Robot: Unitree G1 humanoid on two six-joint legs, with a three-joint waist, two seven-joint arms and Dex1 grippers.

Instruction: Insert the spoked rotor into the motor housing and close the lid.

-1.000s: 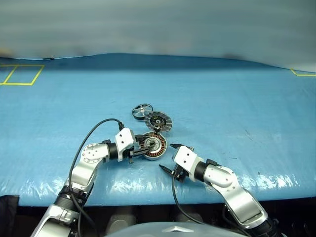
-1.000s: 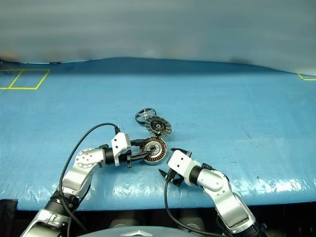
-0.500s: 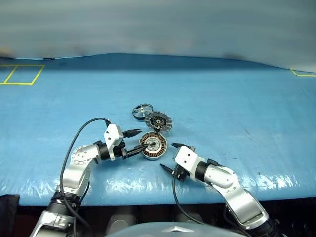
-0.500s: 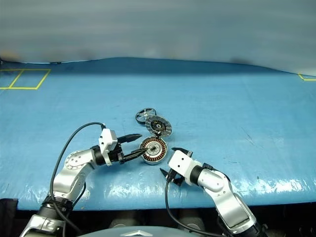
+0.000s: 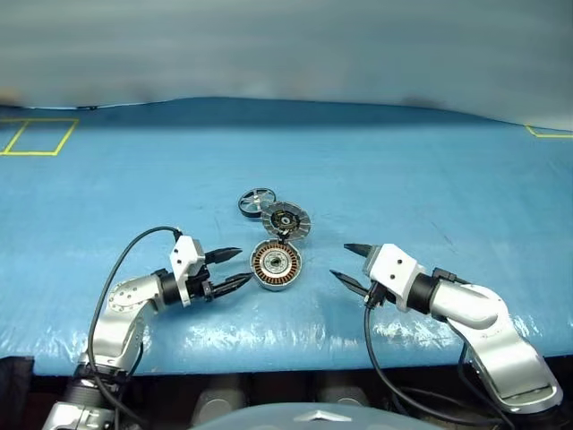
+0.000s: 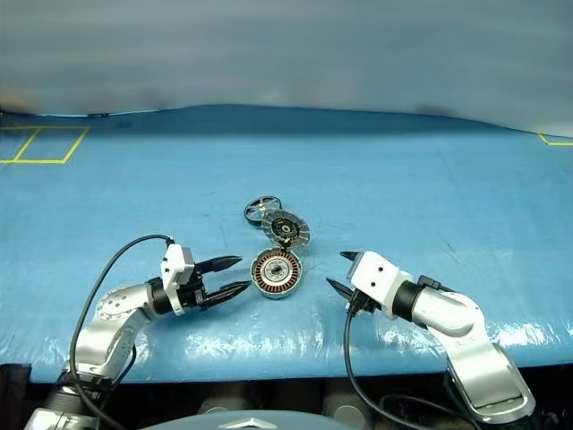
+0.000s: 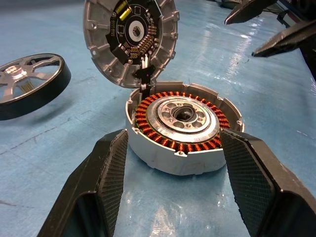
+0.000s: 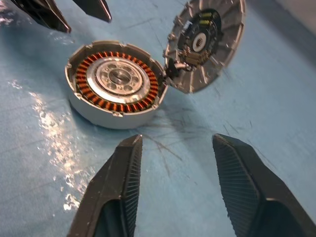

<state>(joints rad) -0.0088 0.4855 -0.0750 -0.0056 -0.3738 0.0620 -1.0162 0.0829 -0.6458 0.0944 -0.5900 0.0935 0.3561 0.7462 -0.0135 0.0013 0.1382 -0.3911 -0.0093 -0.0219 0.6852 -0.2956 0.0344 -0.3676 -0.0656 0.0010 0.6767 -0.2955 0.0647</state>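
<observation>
Flanking the motor housing (image 5: 276, 264) at the near edge of the blue table (image 5: 430, 179): left gripper (image 5: 229, 270) with jaws parted and empty, tips pointing toward the housing's left side and just short of it; right gripper (image 5: 350, 265) likewise parted and empty, standing somewhat further off on the housing's right. Housing: open can, copper windings and silver hub exposed, resting flat, nothing seated in it. Lid (image 5: 286, 220): joined at the housing's far rim, tipped up and back, grey segmented face with dark centre toward the robot. Spoked rotor (image 5: 258, 202): lying flat on the table just beyond and to the left of the lid, its rim close against the lid's edge; round, so no long axis governs the grasp. Judged bearing for the coming pick: rotor lies forward of both grippers, past the housing, slightly leftward, so the left gripper appears the nearer one.
</observation>
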